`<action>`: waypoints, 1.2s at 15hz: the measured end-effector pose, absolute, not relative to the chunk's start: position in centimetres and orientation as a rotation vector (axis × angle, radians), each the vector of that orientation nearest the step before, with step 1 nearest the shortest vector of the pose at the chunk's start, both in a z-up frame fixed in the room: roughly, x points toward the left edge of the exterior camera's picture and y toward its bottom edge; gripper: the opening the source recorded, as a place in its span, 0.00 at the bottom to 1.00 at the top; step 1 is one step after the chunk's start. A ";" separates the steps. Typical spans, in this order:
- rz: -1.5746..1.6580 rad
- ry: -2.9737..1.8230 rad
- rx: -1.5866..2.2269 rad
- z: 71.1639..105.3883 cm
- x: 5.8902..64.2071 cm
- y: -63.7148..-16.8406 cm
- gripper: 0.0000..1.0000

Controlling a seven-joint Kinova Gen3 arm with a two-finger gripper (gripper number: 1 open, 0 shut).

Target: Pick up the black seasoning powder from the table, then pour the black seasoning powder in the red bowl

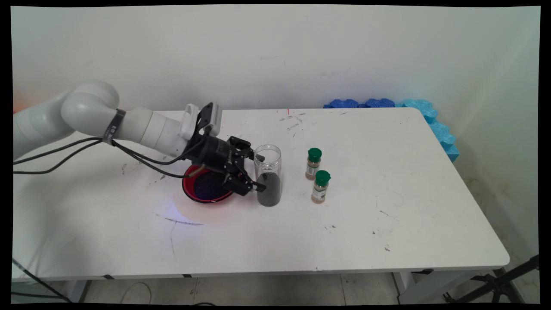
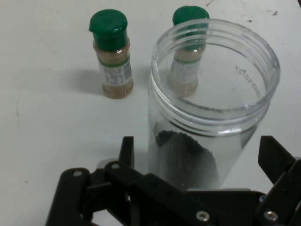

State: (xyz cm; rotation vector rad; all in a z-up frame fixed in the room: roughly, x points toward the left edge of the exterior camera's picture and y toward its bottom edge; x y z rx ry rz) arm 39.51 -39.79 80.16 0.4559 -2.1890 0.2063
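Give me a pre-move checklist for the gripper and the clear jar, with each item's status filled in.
1. Jar upright: ok. The clear jar stands on the white table, its mouth open with no lid.
2. Jar between the fingers: ok. The gripper straddles it, one finger on each side.
3. Fingers closed on the jar: not ok. In the hand view both fingers stand apart from the glass.
4. Contents settled: ok. Dark grains fill the lower part.
5. Space beyond the jar: ok. The two green-capped spice bottles stand apart from it.
6. Red bowl clear of the gripper: cannot tell; the linkage overlaps its rim.
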 end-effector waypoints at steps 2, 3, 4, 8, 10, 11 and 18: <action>0.204 -2.185 0.455 80.1 39.2 -40.1 1.00; 0.203 -2.183 0.455 80.0 39.0 -40.3 1.00; 0.202 -2.181 0.455 80.0 38.9 -40.4 1.00; 0.199 -2.175 0.457 80.0 38.5 -40.8 0.00; 0.194 -2.174 0.450 80.2 38.3 -40.9 0.00; 0.192 -2.174 0.446 80.5 38.2 -40.8 0.00; 0.202 -2.181 0.411 83.3 39.3 -39.5 0.00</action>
